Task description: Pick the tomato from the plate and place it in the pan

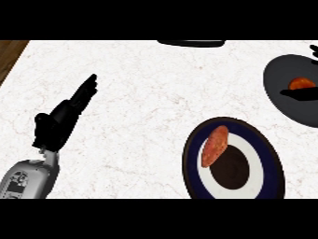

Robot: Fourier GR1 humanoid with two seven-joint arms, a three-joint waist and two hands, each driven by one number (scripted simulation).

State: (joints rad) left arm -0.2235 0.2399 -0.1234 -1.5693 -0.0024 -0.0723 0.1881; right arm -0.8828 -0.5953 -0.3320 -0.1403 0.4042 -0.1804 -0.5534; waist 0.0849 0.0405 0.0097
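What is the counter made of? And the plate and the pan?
The counter looks like polished marble: white with faint reddish veins. The plate looks like glazed ceramic, with a dark blue rim, white ring and dark centre. The pan is plain matt dark grey, probably coated metal, though that is unsure.

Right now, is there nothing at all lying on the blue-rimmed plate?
No, a reddish oval piece of food lies on the left part of the blue-rimmed plate.

Counter point(154, 102): you saw white marble with faint reddish veins.
Plate point(271, 154): navy rim, white ring, dark brown centre.
Pan point(285, 93): dark grey.
Tomato point(300, 83): orange-red.
Left hand point(61, 119): black, on a grey forearm.
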